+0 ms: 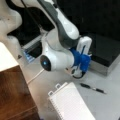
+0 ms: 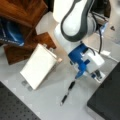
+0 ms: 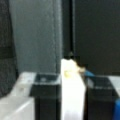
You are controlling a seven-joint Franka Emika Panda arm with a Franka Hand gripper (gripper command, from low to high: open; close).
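Blue-and-white tool hangs low over the grey surface; something white is at its fingers, but whether they are apart, I cannot tell. Thin black pen lies there, white spiral notebook nearby.

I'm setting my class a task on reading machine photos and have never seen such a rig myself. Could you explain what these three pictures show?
The white machine is a robot arm with a blue-cased pincer at its end. Two pictures come from cameras off the arm, looking at a grey table. The third comes from a camera on the arm's wrist, looking past the pincer's two black fingers. On the table lie a white notepad and a black pen; in both front views the pincer hangs above the table. In the wrist view something white sits between the fingers; I cannot tell what it is.
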